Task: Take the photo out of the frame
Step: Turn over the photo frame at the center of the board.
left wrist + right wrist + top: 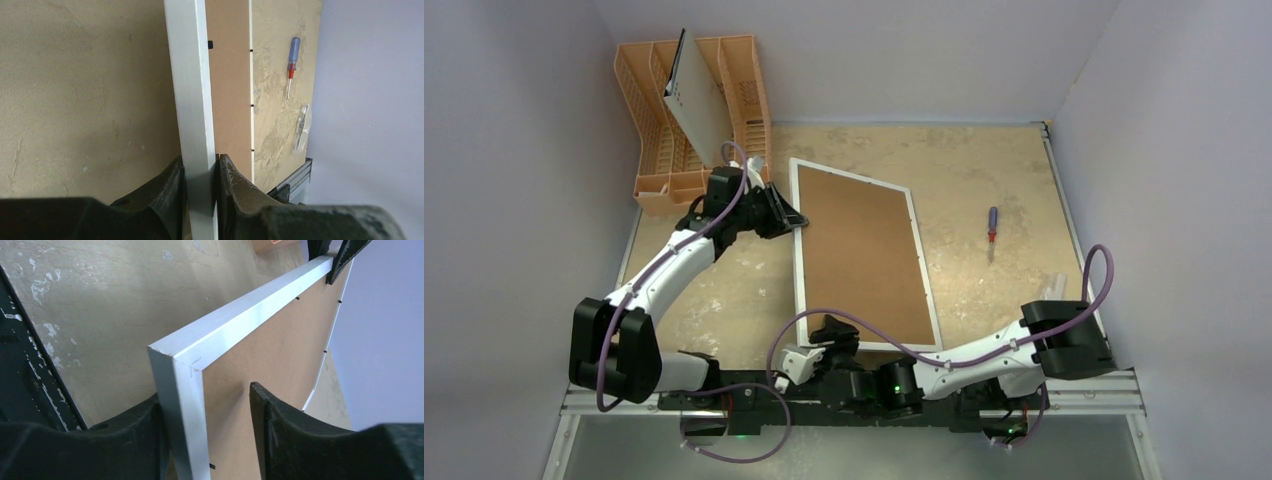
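The frame (pixel 864 250) is held tilted over the middle of the table (pixel 984 160) with its brown back facing up inside a narrow white border. The left gripper (pixel 796 218) is pinched shut on the frame's left rail near the far corner. Its wrist camera shows the two dark fingers (pixel 165 192) pressed against either side of that white rail. The right gripper (pixel 829 325) is at the frame's near left corner. From its own camera, its jaws are spread astride the near rail: one finger (pixel 145 440) lies against the outer white face and the other stands off the brown board with a clear gap. The wrist views show the small black tabs (pixel 210 44) along the inner edge of the border and the mitred joint at the corner. The overhead view shows the orange rack (pixel 649 110) beyond the frame's far left corner, with a grey-white board with small holes (pixel 696 105) standing in it. To the right of the frame and well apart from it lies a screwdriver (pixel 991 230) with a blue handle and a red collar. Nearer the right edge is a small clear plastic piece (pixel 1054 285). The table is mottled beige, scuffed pale in patches, with a metal rail (pixel 1124 385) along the near side below the frame. Plain pale lilac-grey walls close in on three sides.
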`<action>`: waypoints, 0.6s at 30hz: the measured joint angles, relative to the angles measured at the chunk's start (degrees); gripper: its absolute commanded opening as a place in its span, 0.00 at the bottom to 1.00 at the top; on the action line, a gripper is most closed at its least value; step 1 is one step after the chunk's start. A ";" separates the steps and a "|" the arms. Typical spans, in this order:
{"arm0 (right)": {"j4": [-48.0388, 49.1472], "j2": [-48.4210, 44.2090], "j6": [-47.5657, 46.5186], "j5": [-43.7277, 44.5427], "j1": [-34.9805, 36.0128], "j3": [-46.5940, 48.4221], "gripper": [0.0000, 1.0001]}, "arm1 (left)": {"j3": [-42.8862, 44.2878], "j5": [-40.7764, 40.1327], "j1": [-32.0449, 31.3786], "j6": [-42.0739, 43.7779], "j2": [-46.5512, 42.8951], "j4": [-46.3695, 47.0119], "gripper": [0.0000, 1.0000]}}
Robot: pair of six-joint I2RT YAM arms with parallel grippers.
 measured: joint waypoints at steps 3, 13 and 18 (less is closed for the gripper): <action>0.81 0.90 -1.14 0.81 0.55 0.09 0.43 | 0.00 -0.17 0.00 -0.02 -0.50 0.07 0.00; 0.90 0.24 -3.78 9.90 1.51 1.09 0.17 | 0.11 -1.75 0.04 -1.81 -0.74 3.41 0.17; 0.87 -1.07 -3.41 10.71 1.53 1.09 0.06 | 0.66 -1.51 0.00 -2.60 -0.94 4.04 0.30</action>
